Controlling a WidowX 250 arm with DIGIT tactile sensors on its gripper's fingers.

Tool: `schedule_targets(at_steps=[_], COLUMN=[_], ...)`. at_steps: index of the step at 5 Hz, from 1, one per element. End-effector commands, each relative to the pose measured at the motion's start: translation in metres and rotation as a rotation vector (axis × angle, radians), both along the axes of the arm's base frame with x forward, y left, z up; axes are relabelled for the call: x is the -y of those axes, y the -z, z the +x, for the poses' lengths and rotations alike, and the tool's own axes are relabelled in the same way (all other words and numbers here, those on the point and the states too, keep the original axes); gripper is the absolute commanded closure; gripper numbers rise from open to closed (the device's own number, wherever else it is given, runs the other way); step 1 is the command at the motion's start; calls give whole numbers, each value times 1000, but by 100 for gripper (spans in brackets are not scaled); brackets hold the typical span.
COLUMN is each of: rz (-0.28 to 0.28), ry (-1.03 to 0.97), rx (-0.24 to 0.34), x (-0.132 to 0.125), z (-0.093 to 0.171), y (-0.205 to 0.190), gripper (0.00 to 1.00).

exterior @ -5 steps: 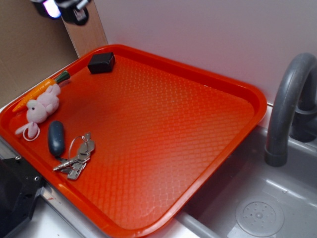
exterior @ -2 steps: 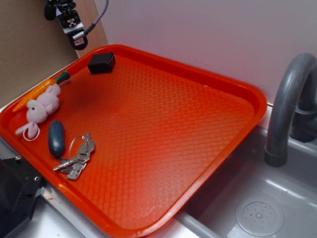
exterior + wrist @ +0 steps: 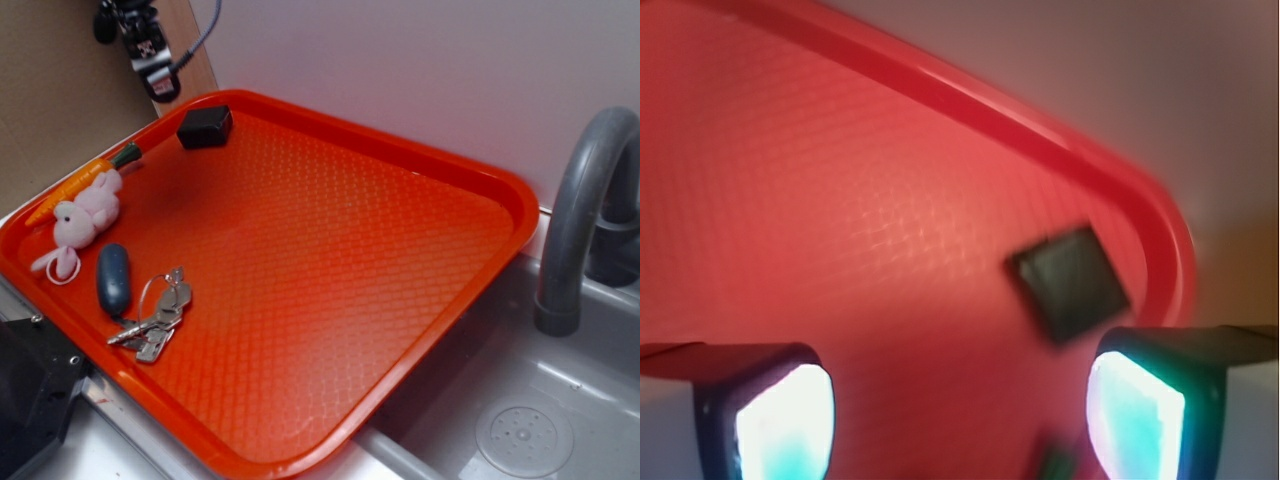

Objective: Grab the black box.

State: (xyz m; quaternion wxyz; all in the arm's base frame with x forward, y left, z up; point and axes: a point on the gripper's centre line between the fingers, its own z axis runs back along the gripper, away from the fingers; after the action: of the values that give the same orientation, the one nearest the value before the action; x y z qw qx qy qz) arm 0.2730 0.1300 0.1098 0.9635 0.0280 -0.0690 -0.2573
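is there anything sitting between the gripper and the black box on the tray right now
Nothing visible does. The gripper hangs above the tray's far corner with its fingers spread, and the wrist view shows only bare tray surface between them and the black box. The carrot, plush bunny and keys lie well off to the side.

Orange tray (image 3: 420, 165) with textured floor, plush carrot (image 3: 75, 186) and pink bunny (image 3: 85, 218) along its left edge, blue key fob (image 3: 114, 279) with keys (image 3: 155, 320) near the front-left edge, grey faucet (image 3: 585, 210) and sink (image 3: 520, 420) beyond the right edge
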Motion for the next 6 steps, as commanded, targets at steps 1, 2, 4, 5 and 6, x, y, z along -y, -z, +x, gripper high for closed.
schedule_targets(at_steps=[1,2,4,5,6], rz=[23,29,92,102,90], ry=[243,280,343,356,375], rx=[52,26,-32,-87,-112], x=[-57,-52,-27,-36,-31], z=[71,80,74,80,80], y=[4,17,31,55,70], gripper=[0,0,0,0,0])
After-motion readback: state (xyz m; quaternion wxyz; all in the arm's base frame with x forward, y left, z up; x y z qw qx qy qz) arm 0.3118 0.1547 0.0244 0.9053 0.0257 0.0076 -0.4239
